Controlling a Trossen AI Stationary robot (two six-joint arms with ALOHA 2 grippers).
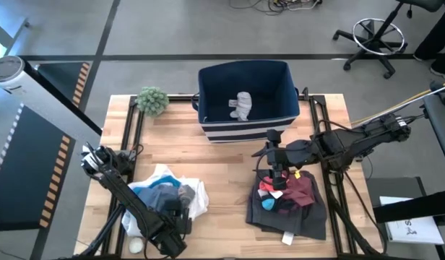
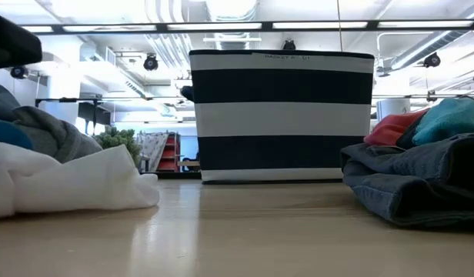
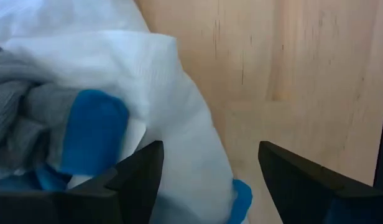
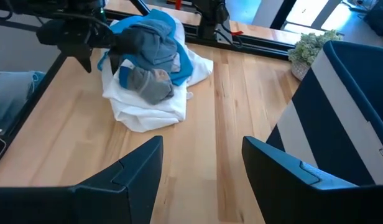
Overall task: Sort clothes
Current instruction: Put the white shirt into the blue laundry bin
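Two heaps have formed on the table, and the split looks deliberate. Light and blue garments sit lower left in the high view: a large white piece underneath, with bright blue and grey fabric bunched on top. The darker pile lies lower right: a dark charcoal garment spread as a base, maroon and red pieces on it, and a small teal piece tucked among them. One small white piece lies inside the navy striped bin at top centre, which suggests the bin is meant for the little items.

The left gripper is low at the edge of the light heap, its fingers spread with the white fabric bulging between them; nothing is pinched, so I judge it released. The right gripper hovers over the upper edge of the dark pile, fingers apart and empty, pointed across the bare wood toward the light heap.

The green spiky plant stands at the table's upper left, out of the way.
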